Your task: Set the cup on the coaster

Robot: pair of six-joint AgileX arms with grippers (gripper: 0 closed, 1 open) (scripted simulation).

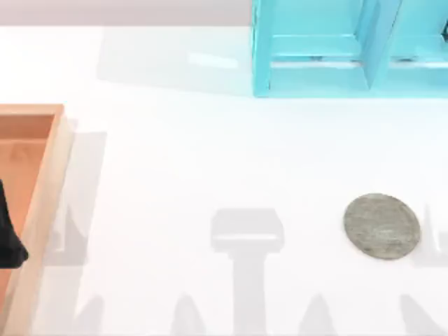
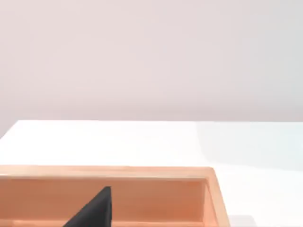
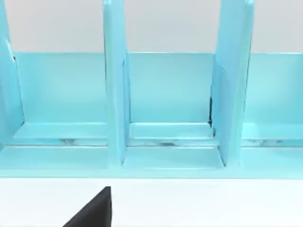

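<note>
The coaster (image 1: 381,226), a flat round grey speckled disc, lies on the white table at the right, with nothing on it. The cup is out of view. My left gripper (image 1: 10,241) is a dark shape at the table's left edge, over the wooden tray (image 1: 43,178); a black part of it also rises in the left wrist view, in front of the tray's far wall (image 2: 142,198). A black part of my right gripper (image 3: 94,210) stands low in the right wrist view, facing the blue rack (image 3: 165,109).
A shallow wooden tray with raised walls takes up the left edge. A light blue rack (image 1: 336,49) with upright dividers stands at the back right. White tabletop (image 1: 210,161) stretches between them.
</note>
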